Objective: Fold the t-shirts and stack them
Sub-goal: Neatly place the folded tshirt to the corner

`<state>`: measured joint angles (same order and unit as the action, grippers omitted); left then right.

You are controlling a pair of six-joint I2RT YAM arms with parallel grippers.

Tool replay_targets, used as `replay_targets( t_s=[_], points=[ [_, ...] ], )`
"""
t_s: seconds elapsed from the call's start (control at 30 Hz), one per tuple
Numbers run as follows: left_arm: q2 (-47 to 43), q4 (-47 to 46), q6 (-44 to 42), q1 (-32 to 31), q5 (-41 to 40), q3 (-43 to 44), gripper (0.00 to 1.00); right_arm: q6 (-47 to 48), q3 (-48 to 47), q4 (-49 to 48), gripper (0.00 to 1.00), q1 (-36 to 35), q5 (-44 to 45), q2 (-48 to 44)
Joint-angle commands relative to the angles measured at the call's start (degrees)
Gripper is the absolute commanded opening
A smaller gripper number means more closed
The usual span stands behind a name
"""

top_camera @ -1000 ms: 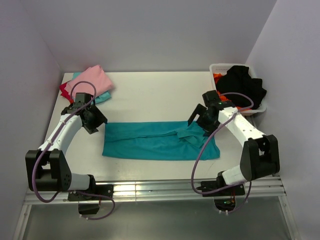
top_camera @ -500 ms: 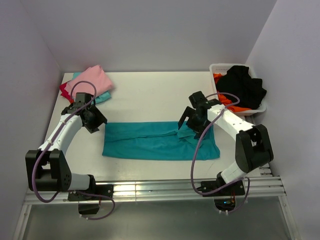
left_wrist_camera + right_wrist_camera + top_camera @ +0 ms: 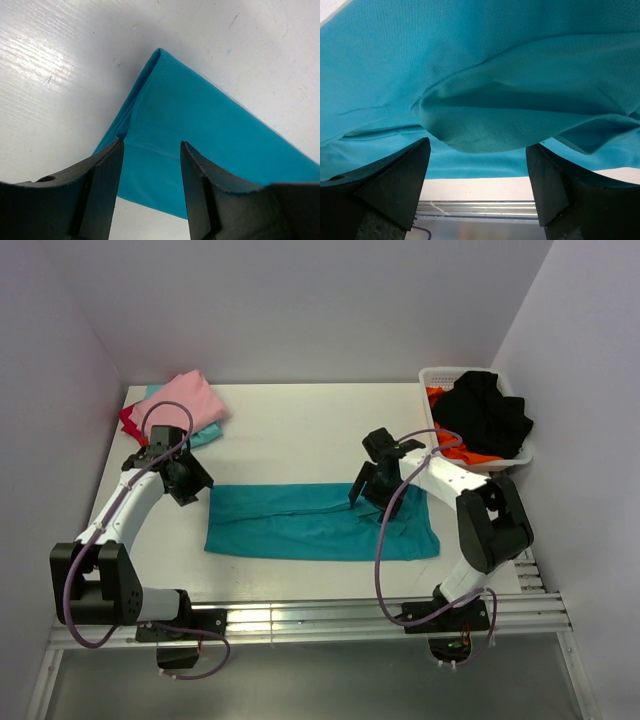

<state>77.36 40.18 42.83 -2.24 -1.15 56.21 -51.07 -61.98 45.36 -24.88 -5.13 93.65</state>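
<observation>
The teal t-shirt (image 3: pixel 320 522) lies on the white table as a long flat strip. My left gripper (image 3: pixel 197 484) hovers just off its far left corner. In the left wrist view the gripper (image 3: pixel 151 150) is open and empty, with the shirt's corner (image 3: pixel 200 130) below the jaws. My right gripper (image 3: pixel 363 490) is over the shirt's far edge, right of the middle. In the right wrist view it (image 3: pixel 477 150) is wide open over a raised fold of teal cloth (image 3: pixel 485 115), holding nothing. Pink (image 3: pixel 187 400), red (image 3: pixel 130 421) and lighter teal (image 3: pixel 207 434) shirts are stacked at the back left.
A white mesh basket (image 3: pixel 436 376) at the back right holds black (image 3: pixel 485 415) and orange (image 3: pixel 460 447) clothes. Purple walls close in the table on three sides. A metal rail (image 3: pixel 300 618) runs along the near edge.
My right gripper has moved left along the shirt's far edge, from the right end toward the middle. The left arm has not moved.
</observation>
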Motion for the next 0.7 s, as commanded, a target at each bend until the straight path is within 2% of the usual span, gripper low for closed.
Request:
replay_targets(
  t_s=[0.0, 0.1, 0.33, 0.37, 0.4, 0.43, 0.53, 0.57, 0.6, 0.63, 0.67],
  points=[
    [-2.5, 0.0, -1.5, -0.2, 0.6, -0.6, 0.55, -0.1, -3.5, -1.0, 0.82, -0.3, 2.9, 1.0],
    [-2.6, -0.1, -1.9, -0.2, 0.6, -0.9, 0.55, 0.0, -4.9, -0.8, 0.79, -0.4, 3.3, 2.3],
    [-2.5, 0.0, -2.7, -0.2, 1.8, -1.1, 0.54, -0.1, -5.6, -1.6, 0.60, -0.3, 2.8, 4.0],
    [-2.4, 0.1, -2.9, -0.2, 1.8, -0.9, 0.54, -0.1, -5.6, -1.8, 0.51, -0.4, 2.8, 4.1],
    [-2.3, 0.1, -3.1, -0.2, 1.8, -0.9, 0.54, -0.2, -5.5, -1.9, 0.46, -0.4, 2.7, 4.1],
    [-2.0, -0.1, -3.3, -0.2, 1.8, -0.9, 0.54, -0.3, -5.4, -1.9, 0.35, -0.4, 2.7, 4.2],
    [-1.6, -0.2, -3.7, -0.2, 1.8, -0.6, 0.54, -0.2, -5.5, -1.4, 0.26, -0.4, 2.8, 4.4],
    [-1.3, -0.2, -3.9, -0.2, 1.8, -0.4, 0.54, -0.2, -5.6, -1.1, 0.17, -0.4, 2.9, 4.4],
    [-1.1, -0.3, -4.0, -0.2, 1.8, -0.3, 0.54, -0.5, -5.8, -0.5, 0.05, -0.4, 3.2, 4.4],
    [-0.8, -0.4, -4.1, -0.2, 2.0, -0.2, 0.54, -0.5, -5.9, 0.0, 0.00, -0.4, 3.9, 4.4],
    [-0.5, -0.4, -4.2, -0.2, 2.0, 0.1, 0.54, -0.5, -6.0, 0.2, 0.00, -0.4, 3.9, 4.4]
  ],
)
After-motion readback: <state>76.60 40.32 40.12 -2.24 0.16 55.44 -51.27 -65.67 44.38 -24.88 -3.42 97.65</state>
